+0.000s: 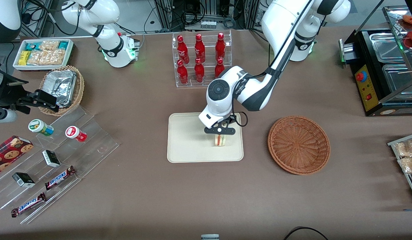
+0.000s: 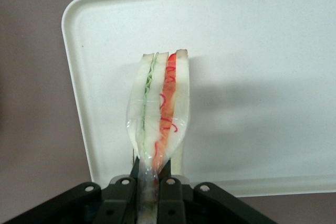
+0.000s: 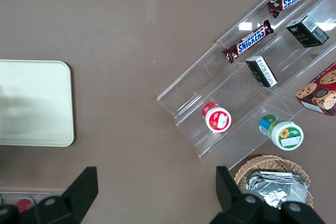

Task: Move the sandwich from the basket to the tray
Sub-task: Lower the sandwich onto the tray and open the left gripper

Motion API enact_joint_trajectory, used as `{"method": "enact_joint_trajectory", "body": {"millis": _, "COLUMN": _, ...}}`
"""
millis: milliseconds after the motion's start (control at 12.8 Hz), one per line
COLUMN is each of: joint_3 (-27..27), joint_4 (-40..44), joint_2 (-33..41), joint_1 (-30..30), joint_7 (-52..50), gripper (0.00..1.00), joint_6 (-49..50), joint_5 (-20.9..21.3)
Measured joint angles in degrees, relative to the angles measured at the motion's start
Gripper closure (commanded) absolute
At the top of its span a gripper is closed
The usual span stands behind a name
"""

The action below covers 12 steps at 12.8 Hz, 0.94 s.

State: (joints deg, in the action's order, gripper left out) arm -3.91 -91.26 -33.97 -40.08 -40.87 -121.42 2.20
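Note:
My left gripper point(image 1: 220, 133) is over the cream tray point(image 1: 184, 146), at its end toward the working arm. It is shut on the sandwich point(image 1: 220, 140), a wrapped wedge with green and orange-red filling, held edge-up with its lower end well above the tray floor. In the left wrist view the sandwich point(image 2: 159, 106) is pinched between the black fingers point(image 2: 168, 174) above the tray point(image 2: 252, 51). The reddish-brown basket point(image 1: 298, 144) sits empty beside the tray, toward the working arm's end.
A clear rack of red bottles point(image 1: 201, 58) stands farther from the front camera than the tray. A clear stepped display point(image 1: 56, 160) with snacks, a small tan basket with foil point(image 1: 62, 88) and a white tub point(image 1: 42, 53) lie toward the parked arm's end. A black appliance point(image 1: 382, 70) stands at the working arm's end.

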Motion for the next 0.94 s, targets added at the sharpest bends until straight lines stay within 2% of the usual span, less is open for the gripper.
{"method": "enact_joint_trajectory", "body": {"millis": 548, "joint_3": 0.01, "joint_4": 0.01, "joint_2": -2.61, "joint_1": -1.51, "joint_7": -4.52, "gripper": 1.00, "joint_6": -4.69, "joint_5": -0.01}}
{"method": "enact_joint_trajectory", "body": {"millis": 626, "joint_3": 0.02, "joint_4": 0.01, "joint_2": -2.87, "joint_1": -1.55, "joint_7": -5.16, "gripper": 0.90, "joint_6": -5.18, "joint_5": -0.01}}
{"method": "enact_joint_trajectory", "body": {"millis": 704, "joint_3": 0.07, "joint_4": 0.01, "joint_2": -3.06, "joint_1": -1.55, "joint_7": -5.70, "gripper": 0.50, "joint_6": -5.38, "joint_5": 0.00}}
{"method": "enact_joint_trajectory", "body": {"millis": 783, "joint_3": 0.11, "joint_4": 0.01, "joint_2": -3.17, "joint_1": -1.55, "joint_7": -6.02, "gripper": 0.06, "joint_6": -5.44, "joint_5": 0.00}}
{"method": "enact_joint_trajectory", "body": {"millis": 861, "joint_3": 0.13, "joint_4": 0.01, "joint_2": -3.20, "joint_1": -1.55, "joint_7": -6.16, "gripper": 0.01, "joint_6": -5.46, "joint_5": 0.00}}
{"method": "enact_joint_trajectory", "body": {"millis": 939, "joint_3": 0.13, "joint_4": 0.03, "joint_2": -3.20, "joint_1": -1.55, "joint_7": -6.17, "gripper": 0.01, "joint_6": -5.47, "joint_5": 0.00}}
